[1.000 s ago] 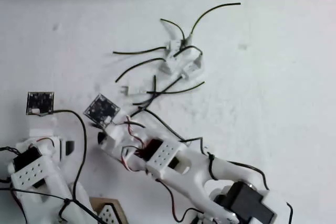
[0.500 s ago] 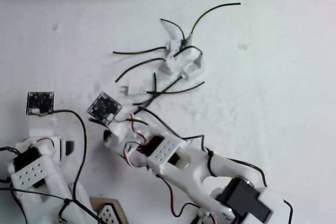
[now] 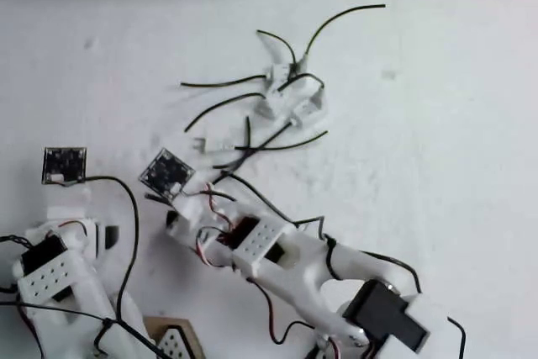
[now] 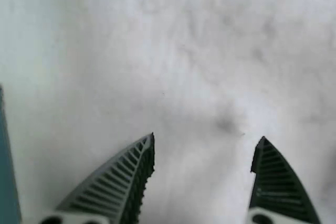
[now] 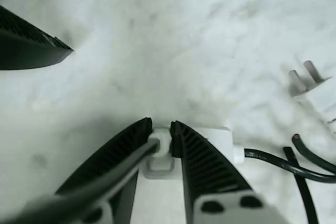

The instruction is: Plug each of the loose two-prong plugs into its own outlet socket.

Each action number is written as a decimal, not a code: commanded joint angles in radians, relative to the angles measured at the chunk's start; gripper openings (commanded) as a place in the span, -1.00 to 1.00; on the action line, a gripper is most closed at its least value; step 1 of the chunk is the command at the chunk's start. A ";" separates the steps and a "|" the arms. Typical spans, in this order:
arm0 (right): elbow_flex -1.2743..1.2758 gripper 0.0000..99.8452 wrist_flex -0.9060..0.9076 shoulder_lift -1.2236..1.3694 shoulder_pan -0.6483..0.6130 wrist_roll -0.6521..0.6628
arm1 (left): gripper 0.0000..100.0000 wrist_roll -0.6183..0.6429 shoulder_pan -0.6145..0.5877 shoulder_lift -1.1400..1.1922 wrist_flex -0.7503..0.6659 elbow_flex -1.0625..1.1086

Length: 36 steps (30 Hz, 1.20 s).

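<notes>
My right gripper [image 5: 161,126] is shut on the cable end of a white plug [image 5: 212,136], which stands over a white socket with its own black cable [image 5: 262,157] trailing away. In the high view this gripper [image 3: 172,212] sits left of centre under its wrist board, and the held plug is hidden there. A loose two-prong plug [image 5: 310,80] lies close by, seen also from above [image 3: 207,144]. More white plugs and sockets [image 3: 290,98] lie tangled in black cables farther back. My left gripper [image 4: 205,139] is open over bare table, at the near left [image 3: 101,237].
Black cables [image 3: 252,147] sprawl between the held plug and the far cluster. A dark finger [image 5: 29,45] of the other arm shows in the right wrist view. A brown block [image 3: 172,338] sits at the near edge. The white table [image 3: 437,124] is bare on the right.
The right arm has shifted slightly toward the far side with its gripper still shut, and its base end swung left. The left arm has not moved.
</notes>
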 commanded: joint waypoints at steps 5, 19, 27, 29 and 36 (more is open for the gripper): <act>-0.011 -0.97 0.096 0.001 0.018 -0.006 | -0.40 0.014 -0.010 -0.025 -0.015 -0.002; -0.046 -0.97 0.237 -0.338 0.067 -0.003 | -0.41 0.014 -0.008 -0.025 -0.015 -0.002; -0.046 -0.97 0.418 -0.642 0.236 0.041 | -0.41 0.014 -0.008 -0.025 -0.015 -0.002; -0.046 -0.97 0.433 -0.674 0.303 0.077 | -0.41 0.014 -0.008 -0.025 -0.015 -0.002; -0.044 -0.97 0.427 -0.679 0.558 0.115 | -0.41 0.014 -0.008 -0.025 -0.015 -0.002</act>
